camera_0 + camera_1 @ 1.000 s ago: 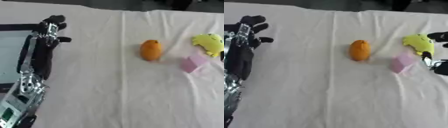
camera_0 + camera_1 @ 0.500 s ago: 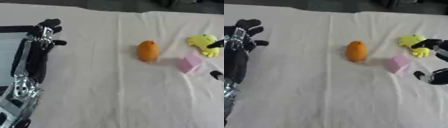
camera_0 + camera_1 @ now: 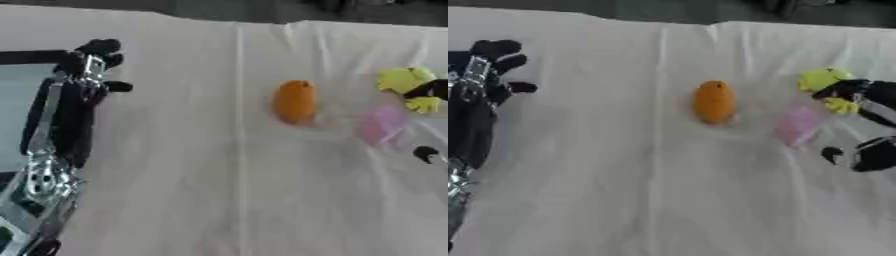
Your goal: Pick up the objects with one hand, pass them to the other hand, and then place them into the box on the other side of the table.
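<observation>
An orange oval object (image 3: pixel 295 101) lies on the white cloth mid-table. Right of it sits a small pink block (image 3: pixel 797 127), and behind that a yellow toy (image 3: pixel 822 79). My right hand (image 3: pixel 874 154) comes in from the right edge, open. One dark finger (image 3: pixel 843 90) lies across the yellow toy. The thumb (image 3: pixel 833 154) hangs just right of the pink block without touching it. My left hand (image 3: pixel 89 69) rests open at the far left, fingers pointing right, beside the box (image 3: pixel 24 55).
The box's black rim and grey inside show only at the left edge, partly covered by my left forearm (image 3: pixel 52 130). A fold in the cloth (image 3: pixel 238 125) runs down the middle. The table's far edge (image 3: pixel 201 10) is dark.
My right hand has moved in from the right edge, spreading beside the pink block and over the yellow toy. The left arm has stayed put. The objects have not moved.
</observation>
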`<state>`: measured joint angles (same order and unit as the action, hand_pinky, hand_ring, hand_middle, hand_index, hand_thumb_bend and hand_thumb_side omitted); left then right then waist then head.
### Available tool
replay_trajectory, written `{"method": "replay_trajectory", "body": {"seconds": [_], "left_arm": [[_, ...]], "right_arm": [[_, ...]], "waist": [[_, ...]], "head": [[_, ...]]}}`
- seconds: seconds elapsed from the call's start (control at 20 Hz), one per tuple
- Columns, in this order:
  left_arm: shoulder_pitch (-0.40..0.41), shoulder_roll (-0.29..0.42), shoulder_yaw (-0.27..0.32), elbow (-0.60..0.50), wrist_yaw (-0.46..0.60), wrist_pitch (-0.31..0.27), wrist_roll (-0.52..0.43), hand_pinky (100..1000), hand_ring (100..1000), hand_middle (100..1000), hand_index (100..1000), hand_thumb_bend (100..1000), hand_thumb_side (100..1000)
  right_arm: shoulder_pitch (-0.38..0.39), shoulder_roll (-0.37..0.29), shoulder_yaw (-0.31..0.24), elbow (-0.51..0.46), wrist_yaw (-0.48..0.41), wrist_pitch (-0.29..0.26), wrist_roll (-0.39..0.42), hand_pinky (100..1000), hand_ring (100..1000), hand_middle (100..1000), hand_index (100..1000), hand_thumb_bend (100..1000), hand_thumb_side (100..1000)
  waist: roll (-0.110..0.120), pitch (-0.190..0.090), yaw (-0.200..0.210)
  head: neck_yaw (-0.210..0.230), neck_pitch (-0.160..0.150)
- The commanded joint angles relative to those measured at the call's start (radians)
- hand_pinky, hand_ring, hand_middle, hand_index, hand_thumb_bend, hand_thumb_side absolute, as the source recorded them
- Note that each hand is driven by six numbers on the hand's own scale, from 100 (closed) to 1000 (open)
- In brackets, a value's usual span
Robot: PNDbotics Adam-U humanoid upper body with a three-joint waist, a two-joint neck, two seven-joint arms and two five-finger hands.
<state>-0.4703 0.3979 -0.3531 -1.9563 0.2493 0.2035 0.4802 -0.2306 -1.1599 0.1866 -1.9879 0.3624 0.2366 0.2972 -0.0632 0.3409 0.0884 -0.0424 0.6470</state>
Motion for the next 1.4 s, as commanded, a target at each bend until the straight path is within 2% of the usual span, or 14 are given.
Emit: {"method": "replay_trajectory", "body": {"seconds": [0.05,0.45,0.8,1.0,1.4], "left_arm": [[-0.016,0.014,0.0,-0.012,0.001,0.002,-0.001,638,840,777,762,100,694],[-0.021,0.012,-0.003,-0.011,0.007,0.002,-0.004,639,842,778,761,100,697],[-0.02,0.013,-0.008,-0.009,0.008,0.002,-0.006,639,844,778,761,100,700],[-0.022,0.011,-0.009,-0.01,0.009,0.002,-0.007,640,842,777,760,100,701],[-0.026,0.009,-0.013,-0.012,0.013,0.003,-0.007,640,843,775,758,100,706]], "right_arm": [[-0.015,-0.029,0.011,-0.012,0.037,-0.001,0.011,1000,923,893,916,382,100],[-0.024,-0.021,0.038,-0.012,0.108,0.0,0.041,1000,928,899,916,385,100],[-0.036,-0.019,0.028,-0.012,0.132,0.01,0.04,1000,924,900,917,384,100],[-0.05,-0.019,0.019,-0.012,0.14,0.024,0.016,1000,921,901,923,382,100],[-0.063,-0.013,0.016,-0.012,0.21,0.055,0.014,1000,924,906,921,383,100]], "waist": [[0.0,-0.013,0.002],[-0.002,-0.008,0.009],[-0.003,-0.006,0.009],[-0.002,-0.002,0.011],[0.002,0.009,0.018]], "head": [[0.004,-0.01],[0.009,-0.02],[0.004,-0.015],[-0.014,-0.017],[-0.05,-0.021]]}}
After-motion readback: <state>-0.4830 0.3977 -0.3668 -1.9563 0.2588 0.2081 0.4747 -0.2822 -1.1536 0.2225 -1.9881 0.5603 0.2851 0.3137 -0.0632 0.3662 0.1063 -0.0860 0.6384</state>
